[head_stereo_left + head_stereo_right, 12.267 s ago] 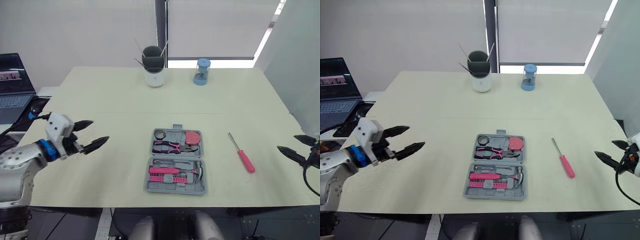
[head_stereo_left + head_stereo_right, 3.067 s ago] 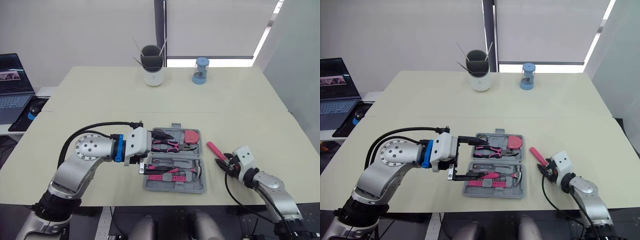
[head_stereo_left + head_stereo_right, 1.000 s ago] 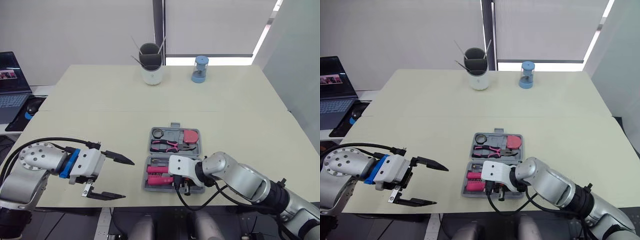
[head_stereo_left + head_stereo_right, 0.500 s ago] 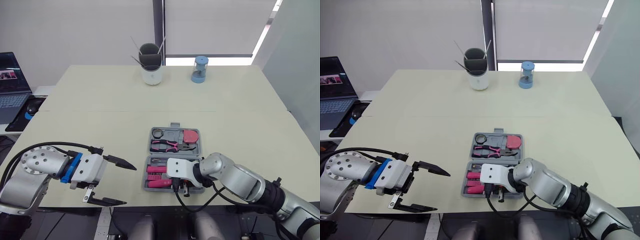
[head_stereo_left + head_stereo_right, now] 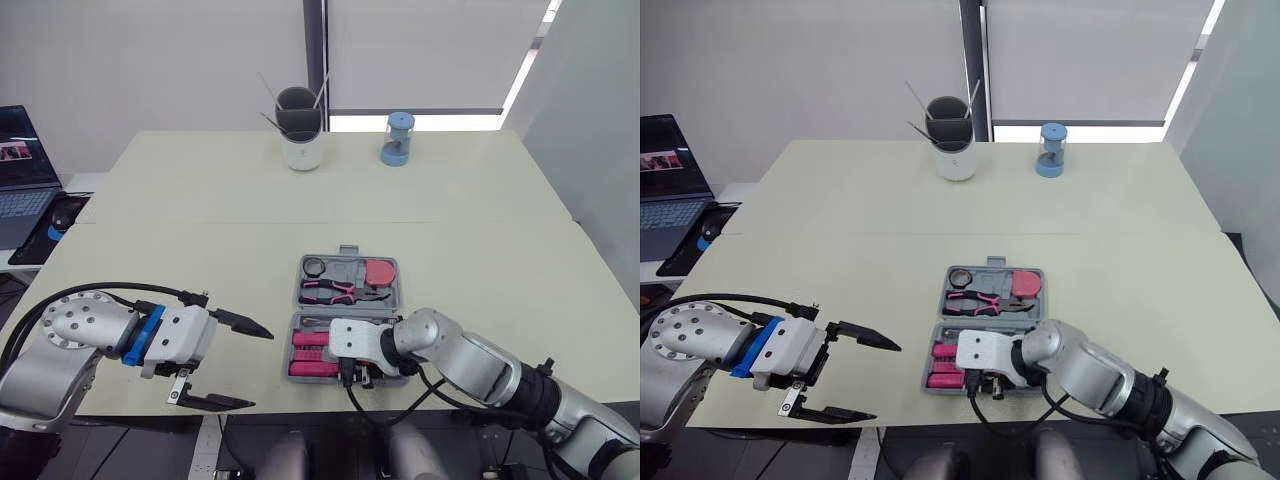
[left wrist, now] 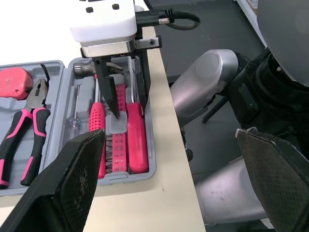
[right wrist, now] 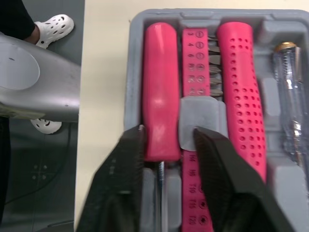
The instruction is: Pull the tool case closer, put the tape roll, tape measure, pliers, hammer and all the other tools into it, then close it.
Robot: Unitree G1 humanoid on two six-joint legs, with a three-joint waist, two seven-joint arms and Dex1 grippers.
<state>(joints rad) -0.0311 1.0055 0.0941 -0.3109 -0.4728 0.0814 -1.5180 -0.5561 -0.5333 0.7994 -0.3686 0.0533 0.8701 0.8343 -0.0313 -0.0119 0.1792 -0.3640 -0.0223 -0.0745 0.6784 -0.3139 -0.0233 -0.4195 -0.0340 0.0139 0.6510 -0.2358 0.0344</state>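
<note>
The grey tool case (image 5: 350, 252) lies open near the table's front edge. Its far half holds the tape roll (image 5: 316, 266), pink pliers (image 5: 340, 290) and tape measure (image 5: 381, 272). In the near half lie the pink screwdriver (image 7: 159, 92), a bit strip (image 7: 195, 63) and the hammer's dotted pink handle (image 7: 239, 87). My right gripper (image 5: 352, 372) hovers over this near half, open. Its fingers (image 7: 128, 179) straddle the end of the screwdriver handle. My left gripper (image 5: 258, 368) stands open at the front left, apart from the case.
A cup with sticks (image 5: 299, 130) and a blue hourglass (image 5: 395, 138) stand at the table's far edge. A laptop (image 5: 20, 170) sits off to the left. The case's near wall lies close to the table's front edge (image 6: 164, 145).
The screwdriver that lay on the table right of the case, then sat in my right gripper, now rests in the near half. My left gripper has drawn back from the case.
</note>
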